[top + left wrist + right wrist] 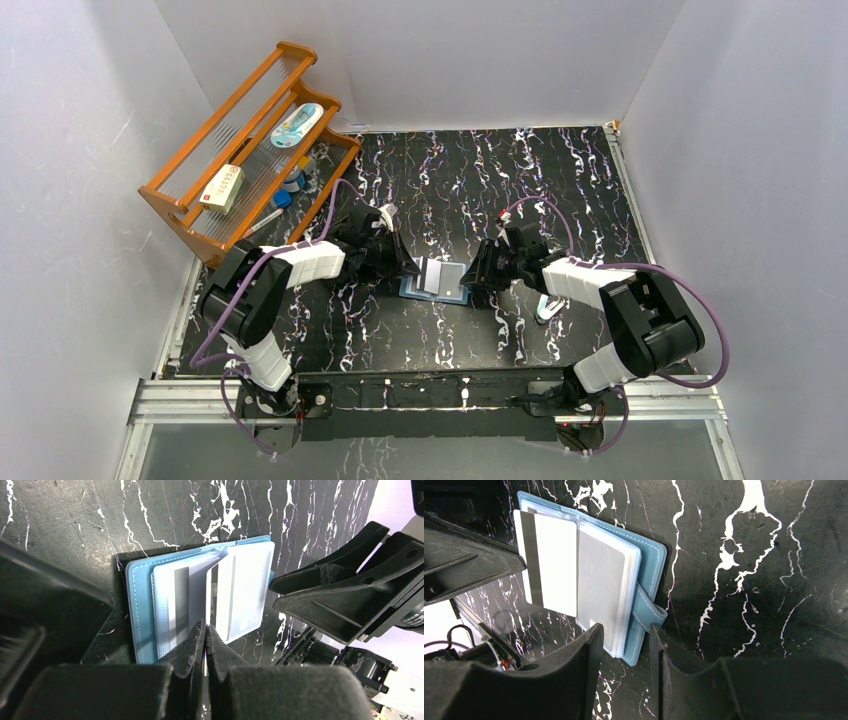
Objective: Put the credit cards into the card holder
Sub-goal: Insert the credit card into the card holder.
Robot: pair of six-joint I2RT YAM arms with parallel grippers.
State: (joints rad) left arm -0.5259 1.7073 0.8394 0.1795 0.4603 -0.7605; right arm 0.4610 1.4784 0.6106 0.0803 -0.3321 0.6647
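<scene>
Currently I am clenching the left end effector [206,627] on a white striped plastic card [551,560] over the open teal wallet [651,555]; the released right end effector [625,630] is straddling its corner.

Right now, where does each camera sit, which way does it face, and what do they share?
Top external: above and behind the bases, looking down on the table; left arm and right arm show.
Left wrist: on the left arm, looking down past the left gripper, shut on a credit card, at the card holder.
Right wrist: on the right arm, looking down past the open right gripper at the same holder.
Shared: all three show the card holder; each wrist view catches the other gripper.
</scene>
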